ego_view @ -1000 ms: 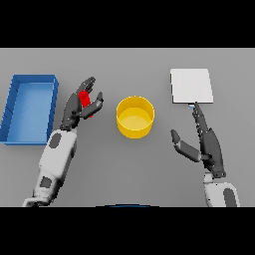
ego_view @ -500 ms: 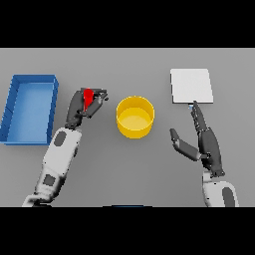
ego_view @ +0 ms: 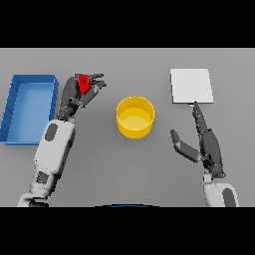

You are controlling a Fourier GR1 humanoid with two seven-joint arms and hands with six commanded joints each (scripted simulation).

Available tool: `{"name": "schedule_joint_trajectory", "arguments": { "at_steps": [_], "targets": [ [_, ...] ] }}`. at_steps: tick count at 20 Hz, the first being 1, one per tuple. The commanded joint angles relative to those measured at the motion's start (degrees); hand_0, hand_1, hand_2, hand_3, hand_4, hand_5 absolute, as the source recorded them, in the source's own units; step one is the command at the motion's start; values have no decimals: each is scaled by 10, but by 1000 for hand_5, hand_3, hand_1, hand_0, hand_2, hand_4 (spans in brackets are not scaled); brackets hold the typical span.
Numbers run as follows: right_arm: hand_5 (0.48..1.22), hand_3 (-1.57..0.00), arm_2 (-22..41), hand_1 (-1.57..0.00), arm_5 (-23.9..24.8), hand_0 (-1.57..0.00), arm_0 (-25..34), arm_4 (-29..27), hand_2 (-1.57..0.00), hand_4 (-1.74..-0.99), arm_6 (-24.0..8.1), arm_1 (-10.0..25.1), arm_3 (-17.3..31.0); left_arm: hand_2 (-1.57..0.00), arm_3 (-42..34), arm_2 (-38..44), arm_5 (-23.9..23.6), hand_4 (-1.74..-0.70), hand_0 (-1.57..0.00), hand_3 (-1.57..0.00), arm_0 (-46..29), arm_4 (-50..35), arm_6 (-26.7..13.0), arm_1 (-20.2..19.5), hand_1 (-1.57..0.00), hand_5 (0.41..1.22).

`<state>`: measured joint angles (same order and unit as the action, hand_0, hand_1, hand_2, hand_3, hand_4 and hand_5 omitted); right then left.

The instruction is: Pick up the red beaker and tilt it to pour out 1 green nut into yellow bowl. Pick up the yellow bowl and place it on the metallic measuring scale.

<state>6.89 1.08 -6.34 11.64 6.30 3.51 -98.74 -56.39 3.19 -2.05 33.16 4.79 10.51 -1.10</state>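
Left hand (ego_view: 74, 97) raised red beaker (ego_view: 83, 83) higher

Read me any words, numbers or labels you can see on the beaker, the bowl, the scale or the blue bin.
None: no text is readable anywhere.
Red beaker in the left hand: plain.
Yellow bowl: plain.
Metallic measuring scale: blank top.
Blue bin: unmarked.
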Motion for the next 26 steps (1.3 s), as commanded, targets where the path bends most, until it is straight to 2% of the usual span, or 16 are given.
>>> {"name": "schedule_joint_trajectory", "arguments": {
  "at_steps": [1,5,8,12,15,16,17,20,23,24,25,26],
  "targets": [
    [653,1,1,1,1,1,1,5,1,-1219,-2,4,-3,-1558,-7,-7,1,-1724,-1556,-1553,0,5,-10,-6,-1557,1130],
    [661,1,1,1,5,1,1,13,1,-1219,13,5,5,-1558,-19,-26,9,-1724,-1556,-1553,-1,18,-26,-32,-1557,1138],
    [664,1,7,1,10,1,6,25,1,-1210,4,4,7,-1563,-40,-60,11,-1730,-1562,-1559,1,50,-39,-57,-1562,1134],
    [658,1,2,1,7,1,5,19,1,-1190,-2,9,2,-1568,-56,-127,32,-1737,-1567,-1566,25,117,-88,-106,-1567,1120],
    [663,1,3,1,1,1,4,16,1,-1178,-6,9,2,-1569,-48,-184,41,-1739,-1569,-1569,65,174,-129,-120,-1569,1129],
    [667,1,4,1,1,1,7,18,1,-1178,-10,11,0,-1570,-49,-204,50,-1739,-1569,-1569,70,190,-128,-125,-1569,1134],
    [667,1,6,1,-2,1,-9,17,1,-1178,7,11,-7,-1570,-44,-218,54,-1740,-1570,-1569,78,205,-132,-133,-1570,1139],
    [671,1,3,1,-1,1,1,10,1,-1183,-15,5,-4,-1570,-31,-285,74,-1740,-1570,-1570,120,278,-163,-147,-1570,1174],
    [676,1,3,1,-2,1,-2,7,1,-1187,-13,4,-9,-1571,-19,-341,104,-1741,-1571,-1571,150,331,-173,-158,-1571,1197],
    [675,1,1,1,-2,1,1,6,1,-1191,-20,5,-8,-1571,-8,-357,122,-1689,-1571,-1571,168,346,-179,-159,-1571,1202],
    [675,1,3,1,-4,1,-3,3,1,-1190,-18,3,-11,-1571,3,-372,131,-1698,-1571,-1492,181,365,-184,-160,-1571,1205],
    [675,1,3,1,-4,1,-5,2,1,-1191,-21,2,-16,-1571,1,-390,147,-1705,-1571,-1436,190,381,-171,-165,-1571,1209]
  ]
}}
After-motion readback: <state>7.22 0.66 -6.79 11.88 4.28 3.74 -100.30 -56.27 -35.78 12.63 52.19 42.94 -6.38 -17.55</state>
